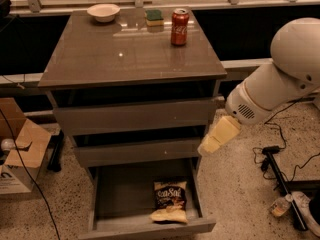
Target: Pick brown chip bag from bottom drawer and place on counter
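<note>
**Speckled floor, lowest drawer open**

Gripper (pixel 218 136) hangs just right of the middle drawer (pixel 135 151); how its jaws stand cannot be told. Below-left, the brown chip bag (pixel 170 200) lies in the open bottom drawer (pixel 120 189). Above, the counter (pixel 125 59) surface carries a can (pixel 179 27), bowl (pixel 103 12) and sponge (pixel 154 17).

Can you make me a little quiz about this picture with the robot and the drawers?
1. True or false: the chip bag lies in the open bottom drawer.
2. Which of these stands on the counter? A) a banana B) a red soda can C) a book
3. Fill in the missing word: the robot's pincer hangs beside the cabinet, higher than the bag and ___ from it (touching or apart).

Key: 1 true. 2 B. 3 apart.
</note>
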Robot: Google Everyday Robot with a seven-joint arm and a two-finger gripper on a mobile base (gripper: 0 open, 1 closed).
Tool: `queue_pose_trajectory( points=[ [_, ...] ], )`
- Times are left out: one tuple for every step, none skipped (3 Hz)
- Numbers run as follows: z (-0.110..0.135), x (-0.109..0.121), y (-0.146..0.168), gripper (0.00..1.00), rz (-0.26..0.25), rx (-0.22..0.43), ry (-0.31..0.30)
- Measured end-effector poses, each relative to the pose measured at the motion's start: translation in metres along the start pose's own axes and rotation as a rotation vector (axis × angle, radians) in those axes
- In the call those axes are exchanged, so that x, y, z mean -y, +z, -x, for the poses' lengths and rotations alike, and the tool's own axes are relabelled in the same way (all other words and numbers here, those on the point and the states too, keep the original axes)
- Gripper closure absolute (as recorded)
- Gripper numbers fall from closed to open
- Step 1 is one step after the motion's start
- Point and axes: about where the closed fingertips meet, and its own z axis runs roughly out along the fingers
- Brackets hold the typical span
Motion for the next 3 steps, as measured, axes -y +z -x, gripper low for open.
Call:
queue_pose_trajectory(
  points=[
    [0.0,0.0,0.0,0.0,0.0,0.0,0.0],
    [0.007,0.0,0.029,0.0,0.012,-0.025,0.033],
    [0.016,0.006,0.078,0.0,0.047,-0.023,0.109]
  ],
)
